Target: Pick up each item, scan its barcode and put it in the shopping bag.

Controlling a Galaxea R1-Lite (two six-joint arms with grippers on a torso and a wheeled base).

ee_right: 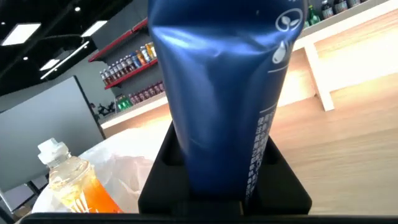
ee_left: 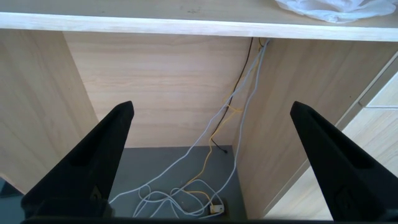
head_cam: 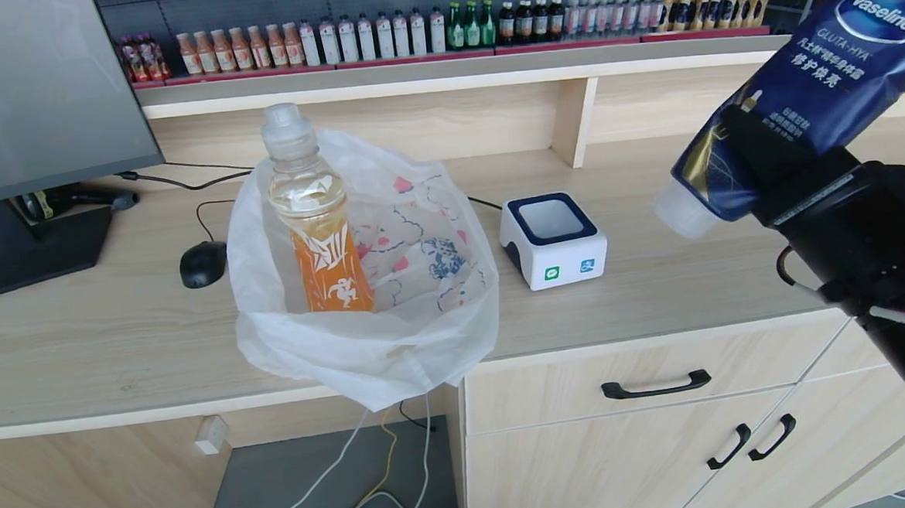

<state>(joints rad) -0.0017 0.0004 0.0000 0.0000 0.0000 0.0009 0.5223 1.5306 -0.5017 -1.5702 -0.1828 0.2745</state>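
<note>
The right gripper (head_cam: 761, 153) clamps a blue lotion tube (head_cam: 822, 56) near its cap end, holding it raised well right of the scanner (head_cam: 552, 241), cap tilted down toward it. Just left of the scanner, the white shopping bag (head_cam: 440, 316) sits open on the counter (head_cam: 656, 290) with 1 orange drink bottle (head_cam: 315, 215) standing inside. The left gripper (ee_left: 211, 162) hangs empty, fingers spread wide, lower than the countertop and left of the scanner. The scan looks to be the step in hand: next, the tube's barcode must face the scanner window.
</note>
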